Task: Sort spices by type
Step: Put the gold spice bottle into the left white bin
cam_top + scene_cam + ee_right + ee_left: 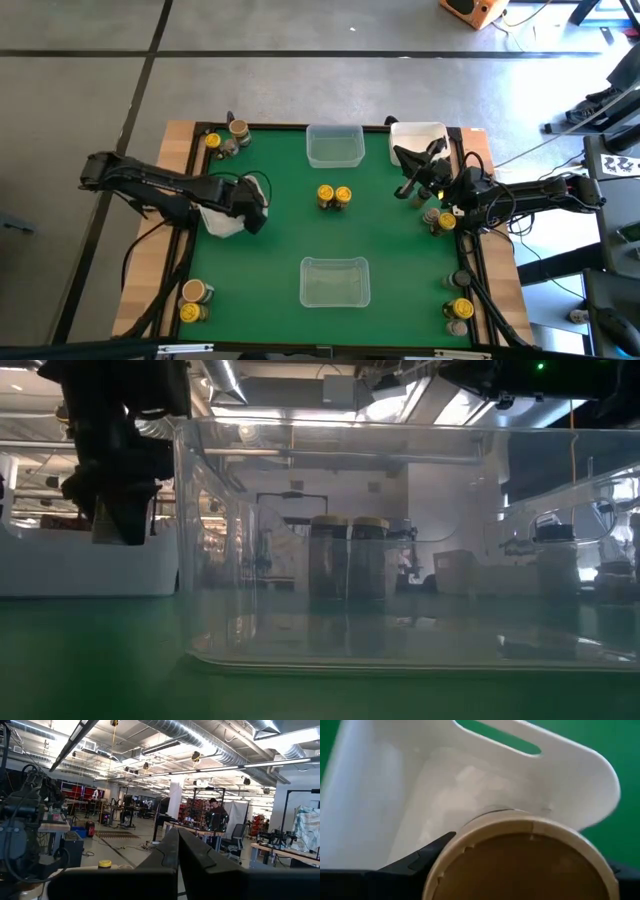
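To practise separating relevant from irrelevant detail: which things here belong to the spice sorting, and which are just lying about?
Belong:
yellow-lidded pair at the table's centre
jar clusters near the corners
tan-lidded jar in the left gripper
probably the clear tubs and white tubs

Lying about:
orange box on the floor
dark equipment beside the table

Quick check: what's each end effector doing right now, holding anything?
Left end effector: closed on a tan-lidded spice jar, over the white tub.
Right end effector: shut, empty.
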Action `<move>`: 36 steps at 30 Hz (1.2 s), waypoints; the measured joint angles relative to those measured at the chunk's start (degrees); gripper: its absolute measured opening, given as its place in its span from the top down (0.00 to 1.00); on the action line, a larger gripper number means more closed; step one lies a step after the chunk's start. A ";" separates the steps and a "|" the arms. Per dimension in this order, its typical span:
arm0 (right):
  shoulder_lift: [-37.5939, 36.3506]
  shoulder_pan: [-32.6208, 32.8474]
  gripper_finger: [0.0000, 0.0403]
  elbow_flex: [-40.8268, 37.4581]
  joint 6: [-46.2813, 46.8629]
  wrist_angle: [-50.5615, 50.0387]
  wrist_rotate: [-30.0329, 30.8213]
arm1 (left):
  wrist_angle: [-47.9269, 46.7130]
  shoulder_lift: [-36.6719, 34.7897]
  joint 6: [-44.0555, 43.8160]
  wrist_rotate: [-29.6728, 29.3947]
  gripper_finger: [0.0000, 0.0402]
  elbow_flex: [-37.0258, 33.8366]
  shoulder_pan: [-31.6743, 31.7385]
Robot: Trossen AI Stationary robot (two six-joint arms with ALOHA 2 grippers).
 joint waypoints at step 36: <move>-0.02 -0.02 0.98 -0.02 0.01 -0.07 -1.29 | 1.63 -2.06 12.31 -8.22 0.15 4.36 9.99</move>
